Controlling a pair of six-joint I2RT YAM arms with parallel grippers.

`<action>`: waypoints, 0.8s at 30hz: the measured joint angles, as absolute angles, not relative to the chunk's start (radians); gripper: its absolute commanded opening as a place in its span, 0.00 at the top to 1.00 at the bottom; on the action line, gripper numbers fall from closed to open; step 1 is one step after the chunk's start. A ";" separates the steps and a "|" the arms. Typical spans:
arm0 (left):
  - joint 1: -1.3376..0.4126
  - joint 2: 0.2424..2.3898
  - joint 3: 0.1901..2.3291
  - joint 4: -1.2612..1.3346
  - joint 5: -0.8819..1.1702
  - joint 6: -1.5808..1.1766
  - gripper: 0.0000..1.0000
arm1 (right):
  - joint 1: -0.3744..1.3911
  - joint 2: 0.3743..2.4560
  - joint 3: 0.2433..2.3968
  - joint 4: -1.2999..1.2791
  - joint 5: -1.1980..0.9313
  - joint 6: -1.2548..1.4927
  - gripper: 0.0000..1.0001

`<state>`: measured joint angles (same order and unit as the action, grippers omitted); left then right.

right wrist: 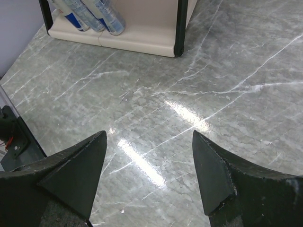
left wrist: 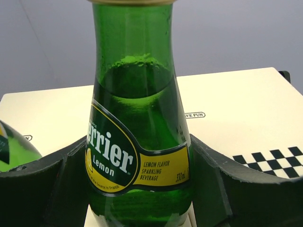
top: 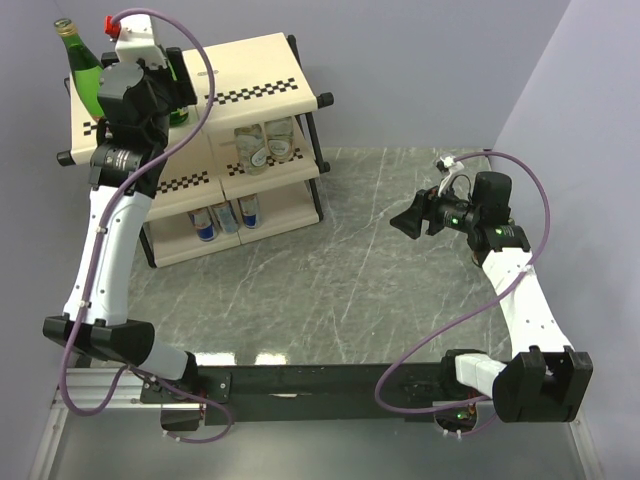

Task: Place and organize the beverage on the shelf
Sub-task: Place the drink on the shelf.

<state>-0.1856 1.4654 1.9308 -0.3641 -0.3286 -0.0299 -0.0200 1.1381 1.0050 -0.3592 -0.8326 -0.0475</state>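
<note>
The shelf (top: 262,68) stands at the far left. My left gripper (top: 176,92) is over its top panel (left wrist: 236,109), shut on an upright green glass bottle (left wrist: 139,142) with a yellow label. The bottle's base shows from above. A second green bottle (top: 82,62) with a gold cap stands at the top panel's left end, and it also shows in the left wrist view (left wrist: 12,153). Two clear bottles (top: 265,145) sit on the middle tier. Three blue-silver cans (top: 226,216) stand on the bottom tier. My right gripper (top: 410,222) is open and empty above the table.
The grey marble table (top: 350,280) spreads in front of the shelf. In the right wrist view the open gripper (right wrist: 149,165) hangs over the marble (right wrist: 227,66), with the shelf's bottom tier (right wrist: 142,40), its black post (right wrist: 181,28) and the cans (right wrist: 102,14) ahead. Walls close the back and right.
</note>
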 measured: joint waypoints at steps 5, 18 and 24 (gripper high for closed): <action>-0.149 1.475 1.928 -0.359 -0.288 -0.051 1.00 | -0.020 1.144 1.005 -0.359 -0.833 -0.050 0.21; -0.092 1.463 1.873 -0.292 -0.215 -0.068 0.96 | -0.020 1.152 1.005 -0.359 -0.833 -0.050 0.21; -0.090 1.452 1.856 -0.281 -0.188 -0.069 0.64 | -0.020 1.155 0.998 -0.359 -0.833 -0.050 0.21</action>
